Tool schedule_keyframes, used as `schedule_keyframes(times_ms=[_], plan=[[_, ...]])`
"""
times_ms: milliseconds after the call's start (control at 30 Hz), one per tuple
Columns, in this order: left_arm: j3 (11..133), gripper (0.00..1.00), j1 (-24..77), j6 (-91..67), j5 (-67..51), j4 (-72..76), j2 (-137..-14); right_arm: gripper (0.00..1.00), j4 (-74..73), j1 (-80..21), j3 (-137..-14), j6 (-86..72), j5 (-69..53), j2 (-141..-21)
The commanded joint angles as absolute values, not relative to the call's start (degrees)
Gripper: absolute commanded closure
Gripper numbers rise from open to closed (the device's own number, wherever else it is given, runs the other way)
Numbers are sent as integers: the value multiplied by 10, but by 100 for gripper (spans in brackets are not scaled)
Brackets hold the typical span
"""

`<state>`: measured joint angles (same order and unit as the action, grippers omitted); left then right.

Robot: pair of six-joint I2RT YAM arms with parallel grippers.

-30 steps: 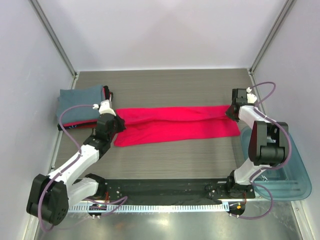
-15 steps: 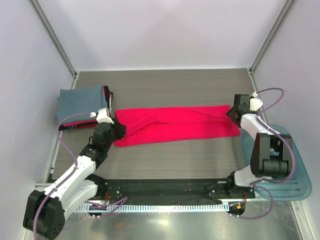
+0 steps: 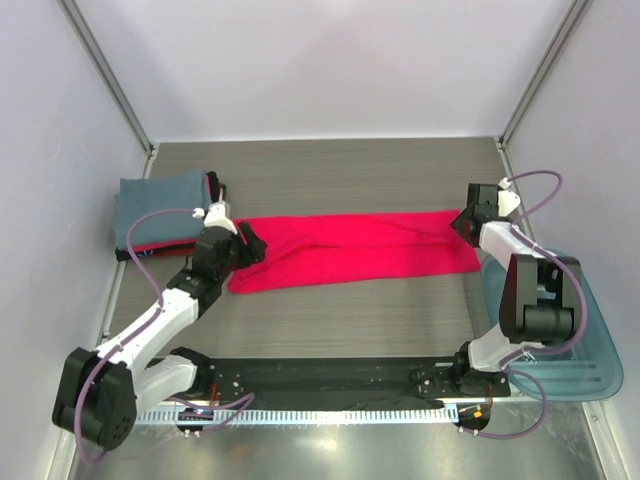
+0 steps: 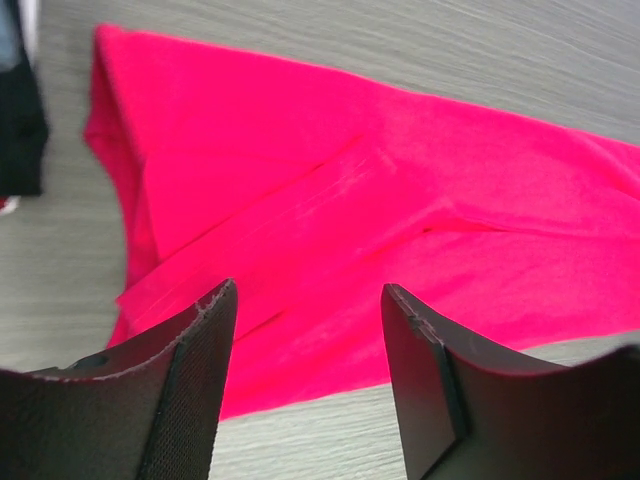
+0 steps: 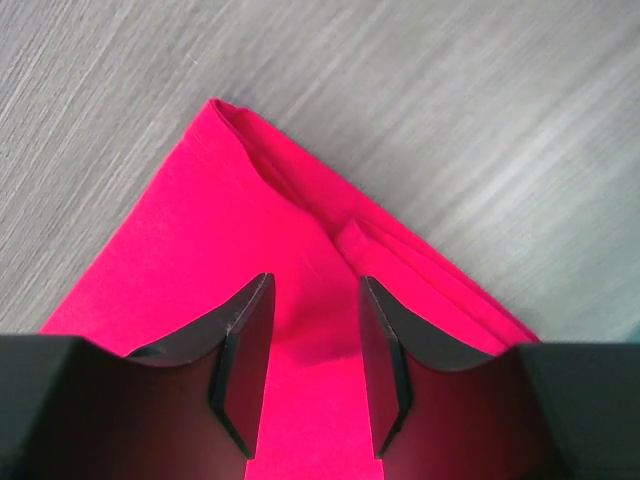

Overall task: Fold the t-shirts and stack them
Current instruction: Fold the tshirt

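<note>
Left gripper edged farther over tee, jaws wide; right gripper half-open, maybe touching corner. Limp, light: pinch corners.

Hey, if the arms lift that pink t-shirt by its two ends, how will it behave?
Probably floppy: the pink t-shirt lies flat with soft creases, so its middle would likely sag. Its folded layers look loose at the corner, so they may slide apart. It seems thin and light.
</note>
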<state>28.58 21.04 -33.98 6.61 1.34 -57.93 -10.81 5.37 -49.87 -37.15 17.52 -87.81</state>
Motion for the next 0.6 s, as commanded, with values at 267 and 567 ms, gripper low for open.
schedule_keyframes(times_ms=[267, 567], plan=[[453, 35, 330, -227, 47, 11, -746, 58, -89, 56, -626, -308, 137, -997], [540, 36, 375, -155, 95, -41, -863, 52, -83, 56, -656, -298, 163, -1057]])
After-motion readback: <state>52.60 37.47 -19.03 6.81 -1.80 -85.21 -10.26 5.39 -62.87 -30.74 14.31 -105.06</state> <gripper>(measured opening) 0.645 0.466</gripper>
